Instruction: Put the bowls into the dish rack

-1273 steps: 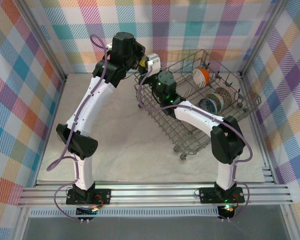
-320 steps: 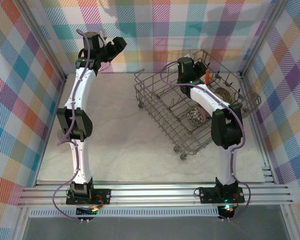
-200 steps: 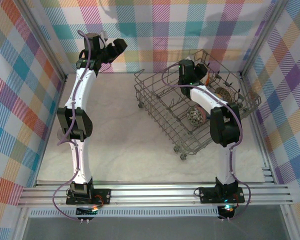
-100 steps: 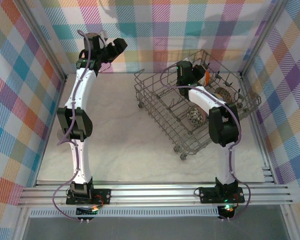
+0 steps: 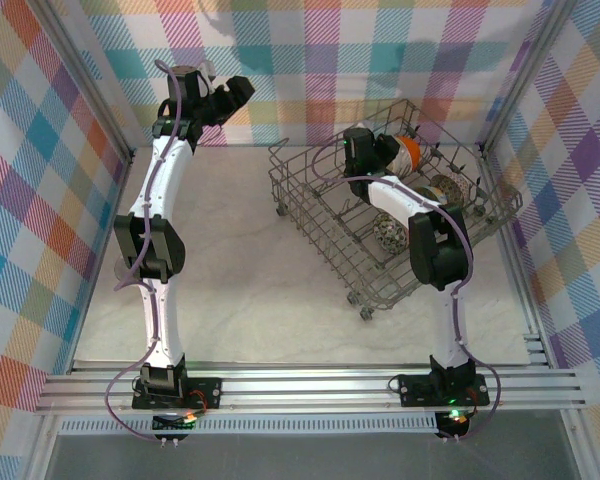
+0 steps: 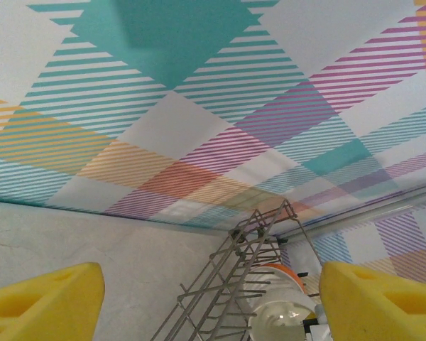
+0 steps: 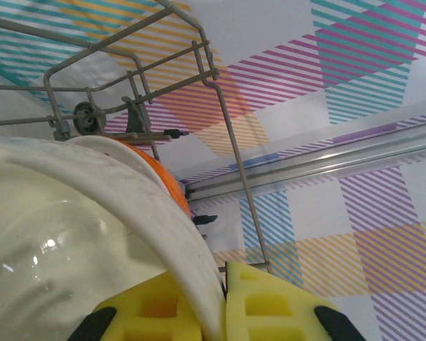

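The grey wire dish rack (image 5: pixel 325 205) stands at the back right of the table. My right gripper (image 5: pixel 372 150) hangs over its far end, shut on the rim of a white bowl (image 5: pixel 386 147) that is held on edge beside an orange bowl (image 5: pixel 409 152). In the right wrist view the yellow fingers (image 7: pixel 270 305) pinch the white bowl's (image 7: pixel 71 234) rim, with the orange bowl (image 7: pixel 165 181) just behind. A brown-patterned bowl (image 5: pixel 442 188) and a floral bowl (image 5: pixel 390 232) sit in the rack. My left gripper (image 5: pixel 236 92) is open, high at the back wall, holding nothing.
The left wrist view looks along the table at the rack's end (image 6: pixel 231 284), with the white bowl (image 6: pixel 284 320) and orange bowl (image 6: pixel 290 273) behind its wires. Checked walls close in the table at the back and both sides. The rack's wheels (image 5: pixel 366 313) rest on the tabletop.
My right gripper has swung a little left over the rack's far end with the white bowl, uncovering the orange bowl. The left arm has moved left and down and opened its gripper.
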Action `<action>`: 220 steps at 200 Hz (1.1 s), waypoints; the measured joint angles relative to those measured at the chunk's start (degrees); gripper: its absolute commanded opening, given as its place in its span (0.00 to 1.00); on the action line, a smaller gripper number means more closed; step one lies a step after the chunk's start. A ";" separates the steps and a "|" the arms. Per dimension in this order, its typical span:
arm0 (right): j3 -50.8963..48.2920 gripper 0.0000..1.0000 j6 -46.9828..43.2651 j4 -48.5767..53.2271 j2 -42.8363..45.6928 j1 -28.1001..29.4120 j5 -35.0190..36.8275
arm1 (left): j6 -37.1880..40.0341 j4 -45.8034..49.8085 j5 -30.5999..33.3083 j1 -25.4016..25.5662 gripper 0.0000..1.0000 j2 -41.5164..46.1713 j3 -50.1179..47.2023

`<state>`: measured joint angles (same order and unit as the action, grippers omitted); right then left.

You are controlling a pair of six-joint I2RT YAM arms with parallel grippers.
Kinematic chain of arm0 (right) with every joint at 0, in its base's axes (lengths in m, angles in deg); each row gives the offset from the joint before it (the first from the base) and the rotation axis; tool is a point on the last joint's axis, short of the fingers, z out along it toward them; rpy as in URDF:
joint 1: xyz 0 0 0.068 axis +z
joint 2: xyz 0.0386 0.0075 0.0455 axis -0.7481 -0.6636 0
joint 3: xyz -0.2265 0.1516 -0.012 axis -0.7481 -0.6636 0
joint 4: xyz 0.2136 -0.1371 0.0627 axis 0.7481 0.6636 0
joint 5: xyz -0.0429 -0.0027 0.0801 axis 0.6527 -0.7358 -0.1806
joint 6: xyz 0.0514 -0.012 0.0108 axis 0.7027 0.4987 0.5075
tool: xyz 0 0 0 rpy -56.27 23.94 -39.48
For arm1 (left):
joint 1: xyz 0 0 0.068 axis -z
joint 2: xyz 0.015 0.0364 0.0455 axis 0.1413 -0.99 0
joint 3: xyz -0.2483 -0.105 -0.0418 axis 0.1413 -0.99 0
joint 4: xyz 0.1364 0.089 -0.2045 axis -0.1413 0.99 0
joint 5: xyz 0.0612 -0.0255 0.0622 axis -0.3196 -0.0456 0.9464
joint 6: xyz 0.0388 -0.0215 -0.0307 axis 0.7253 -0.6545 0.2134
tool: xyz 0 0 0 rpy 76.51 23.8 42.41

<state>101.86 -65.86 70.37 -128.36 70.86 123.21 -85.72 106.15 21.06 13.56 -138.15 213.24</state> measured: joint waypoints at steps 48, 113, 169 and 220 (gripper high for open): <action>1.01 0.00 -1.97 0.02 -0.33 0.04 0.07 | -0.02 -0.02 0.00 0.07 0.79 0.00 0.00; 2.49 0.15 -2.78 1.29 -1.20 0.09 0.68 | -0.02 -0.02 0.02 0.07 0.79 0.00 0.00; 3.93 0.29 -0.22 4.50 -1.95 0.09 0.13 | -0.02 -0.02 0.02 0.11 0.79 0.00 -0.35; 4.79 0.40 1.44 7.48 -2.25 0.13 -0.90 | -0.04 -0.02 0.13 0.15 0.79 0.00 -0.81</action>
<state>106.64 -64.42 77.85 -130.61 70.99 122.31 -85.76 106.13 21.19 13.71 -138.15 212.43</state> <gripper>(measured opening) 0.377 0.789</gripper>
